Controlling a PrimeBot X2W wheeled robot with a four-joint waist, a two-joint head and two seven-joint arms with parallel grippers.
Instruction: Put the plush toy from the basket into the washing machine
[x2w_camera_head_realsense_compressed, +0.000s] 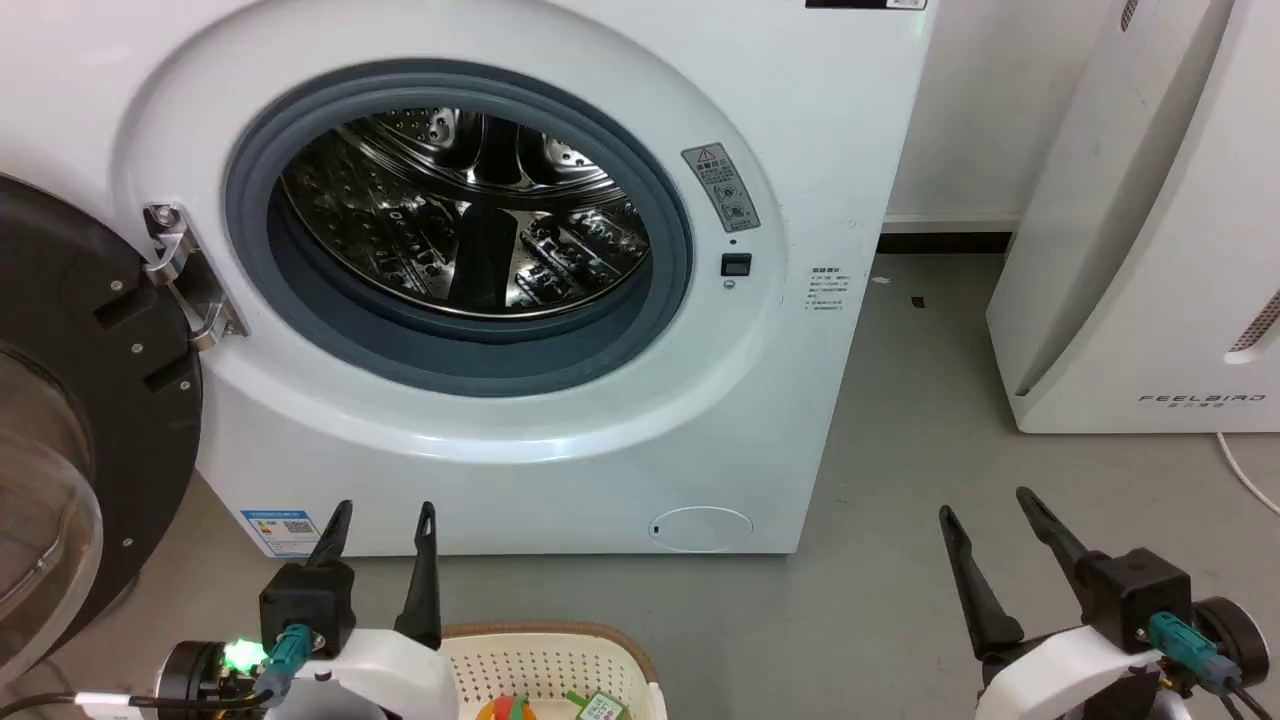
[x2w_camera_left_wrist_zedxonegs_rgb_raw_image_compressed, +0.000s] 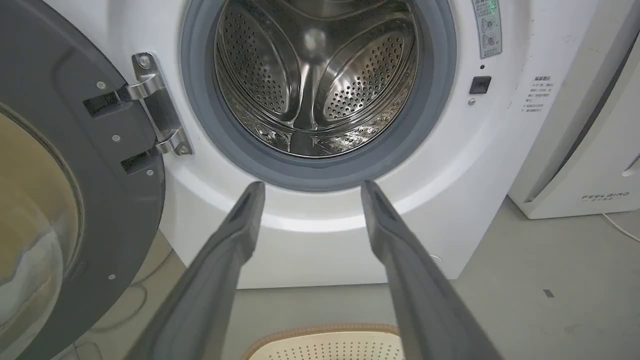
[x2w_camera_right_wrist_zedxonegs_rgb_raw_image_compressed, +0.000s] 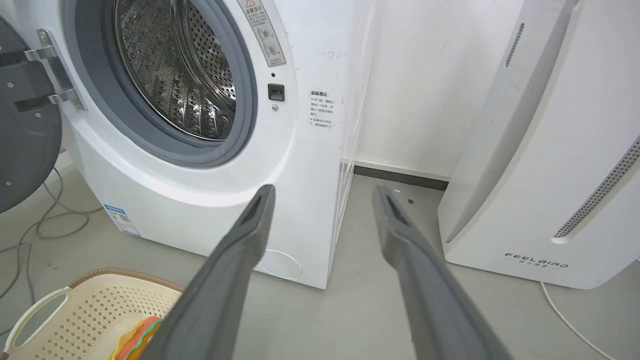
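The white washing machine (x2w_camera_head_realsense_compressed: 520, 440) stands ahead with its dark round door (x2w_camera_head_realsense_compressed: 70, 400) swung open to the left and the steel drum (x2w_camera_head_realsense_compressed: 460, 210) bare inside. The cream basket (x2w_camera_head_realsense_compressed: 550, 665) sits on the floor at the bottom edge, and the plush toy (x2w_camera_head_realsense_compressed: 515, 708) lies in it, its orange and green stripes and paper tag just showing. The right wrist view catches the toy (x2w_camera_right_wrist_zedxonegs_rgb_raw_image_compressed: 135, 337) and basket (x2w_camera_right_wrist_zedxonegs_rgb_raw_image_compressed: 75, 310) at lower left. My left gripper (x2w_camera_head_realsense_compressed: 383, 515) hangs open above the basket's left side. My right gripper (x2w_camera_head_realsense_compressed: 982, 505) stands open over the floor, right of the basket.
A white slanted appliance (x2w_camera_head_realsense_compressed: 1150, 250) lettered FEELBIRD stands at the right, with a white cable (x2w_camera_head_realsense_compressed: 1240, 470) on the floor beside it. Grey floor (x2w_camera_head_realsense_compressed: 880, 560) lies between the washer and that appliance. Loose cables (x2w_camera_right_wrist_zedxonegs_rgb_raw_image_compressed: 45, 220) lie on the floor under the open door.
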